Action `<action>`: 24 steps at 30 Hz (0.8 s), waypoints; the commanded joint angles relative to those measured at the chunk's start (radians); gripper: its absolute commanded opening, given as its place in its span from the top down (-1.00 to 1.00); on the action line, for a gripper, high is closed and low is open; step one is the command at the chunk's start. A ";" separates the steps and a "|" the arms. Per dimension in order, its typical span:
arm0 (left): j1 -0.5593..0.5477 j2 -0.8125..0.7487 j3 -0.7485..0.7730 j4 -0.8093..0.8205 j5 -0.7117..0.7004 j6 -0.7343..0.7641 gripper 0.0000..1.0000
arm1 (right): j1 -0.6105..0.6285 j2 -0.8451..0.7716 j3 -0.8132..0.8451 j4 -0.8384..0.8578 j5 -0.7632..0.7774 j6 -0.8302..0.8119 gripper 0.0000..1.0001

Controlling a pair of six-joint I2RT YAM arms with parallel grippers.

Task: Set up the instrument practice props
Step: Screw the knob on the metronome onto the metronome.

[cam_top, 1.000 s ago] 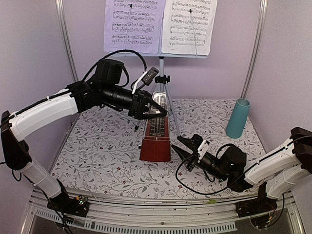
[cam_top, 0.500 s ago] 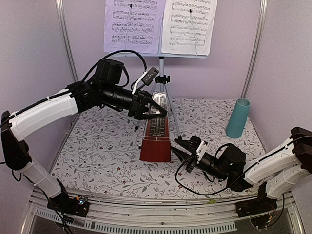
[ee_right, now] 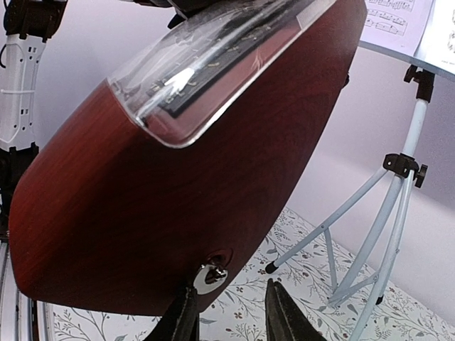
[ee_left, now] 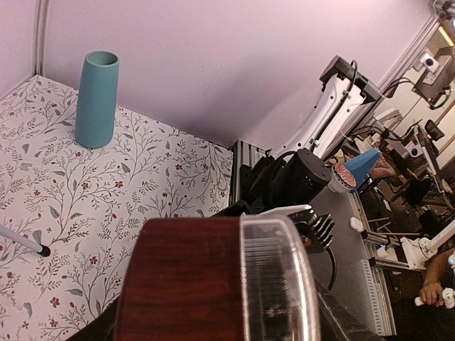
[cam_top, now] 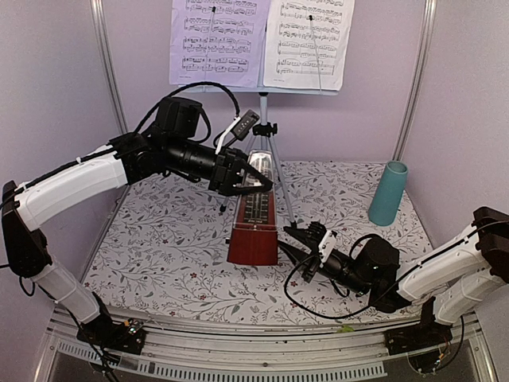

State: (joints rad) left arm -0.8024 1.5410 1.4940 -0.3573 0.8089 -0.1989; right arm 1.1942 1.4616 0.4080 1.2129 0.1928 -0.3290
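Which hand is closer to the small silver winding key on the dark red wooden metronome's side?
Right. The right hand sits just below the silver winding key; the left hand holds the top of the metronome.

Right gripper (cam_top: 285, 238) creeps slightly leftward, closing in on the metronome's (cam_top: 254, 216) lower right side.
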 commanded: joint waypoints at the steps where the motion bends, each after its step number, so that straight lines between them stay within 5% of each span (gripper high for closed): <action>1: 0.006 -0.015 0.020 0.059 0.043 -0.017 1.00 | 0.016 0.014 0.023 0.008 0.029 0.015 0.29; 24: 0.008 -0.009 0.015 0.046 -0.020 -0.063 1.00 | 0.091 0.112 0.041 0.201 0.241 -0.036 0.22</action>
State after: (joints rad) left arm -0.8028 1.5410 1.4940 -0.3664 0.7921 -0.2379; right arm 1.2690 1.5616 0.4217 1.3319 0.3893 -0.3580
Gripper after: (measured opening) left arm 0.650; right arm 0.391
